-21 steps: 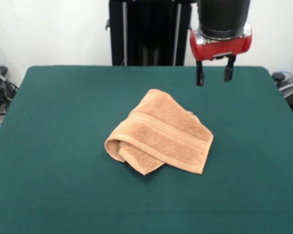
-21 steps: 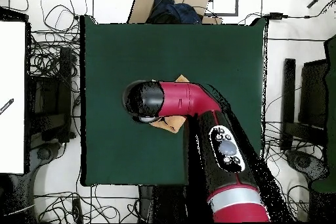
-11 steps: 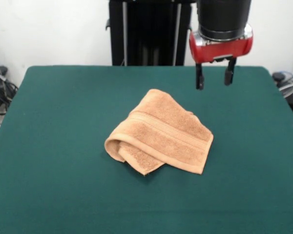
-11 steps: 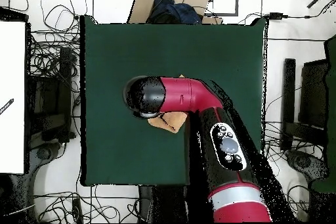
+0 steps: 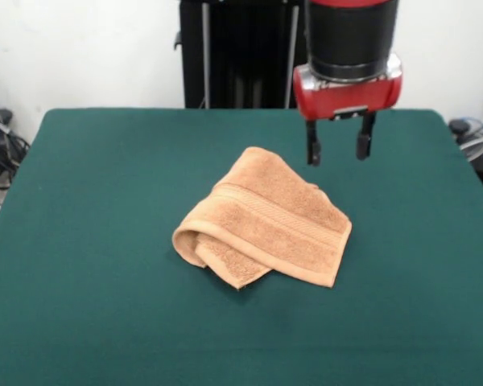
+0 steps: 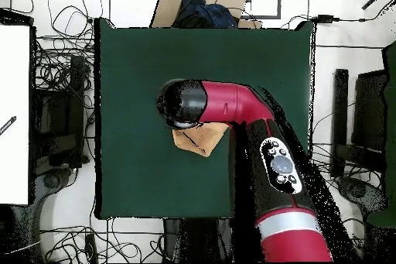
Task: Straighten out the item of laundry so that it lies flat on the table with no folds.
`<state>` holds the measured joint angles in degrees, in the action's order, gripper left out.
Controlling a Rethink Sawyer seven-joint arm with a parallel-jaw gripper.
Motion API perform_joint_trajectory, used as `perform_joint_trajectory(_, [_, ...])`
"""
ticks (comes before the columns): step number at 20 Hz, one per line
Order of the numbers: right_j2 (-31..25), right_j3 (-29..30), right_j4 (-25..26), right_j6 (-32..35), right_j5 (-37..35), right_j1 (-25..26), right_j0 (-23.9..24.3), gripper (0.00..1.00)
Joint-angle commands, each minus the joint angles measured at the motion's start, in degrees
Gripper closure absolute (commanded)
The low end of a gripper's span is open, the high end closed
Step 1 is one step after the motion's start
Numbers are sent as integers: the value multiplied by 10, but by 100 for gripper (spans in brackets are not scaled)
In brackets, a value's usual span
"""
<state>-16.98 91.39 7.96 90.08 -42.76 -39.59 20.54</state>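
The tool point(image 5: 336, 150), fingers spread and empty, is sliding in from the side, at the same height. The folded towel point(image 5: 266, 219) is lying well below it and off to one side on the bench point(image 5: 88, 241), so a grab is not close yet.

In the overhead view the arm point(image 6: 232, 106) covers most of the towel point(image 6: 199, 138), leaving only a corner showing, and it hides the tool's fingers. In the front view the arm is cut off by the top edge above the tool point(image 5: 336, 150), the table point(image 5: 80, 241) runs past the bottom edge, and the towel's folds conceal its underside and any tag.
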Motion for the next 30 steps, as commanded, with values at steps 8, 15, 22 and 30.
perform_joint_trajectory(8, [-17,-39,76,-61,-25,56,33,0])
perform_joint_trajectory(15, [-8,-41,101,-27,-7,74,21,0])
perform_joint_trajectory(22, [-14,-45,107,-21,-9,76,25,0])
perform_joint_trajectory(30, [-19,-46,110,-17,0,88,30,0])
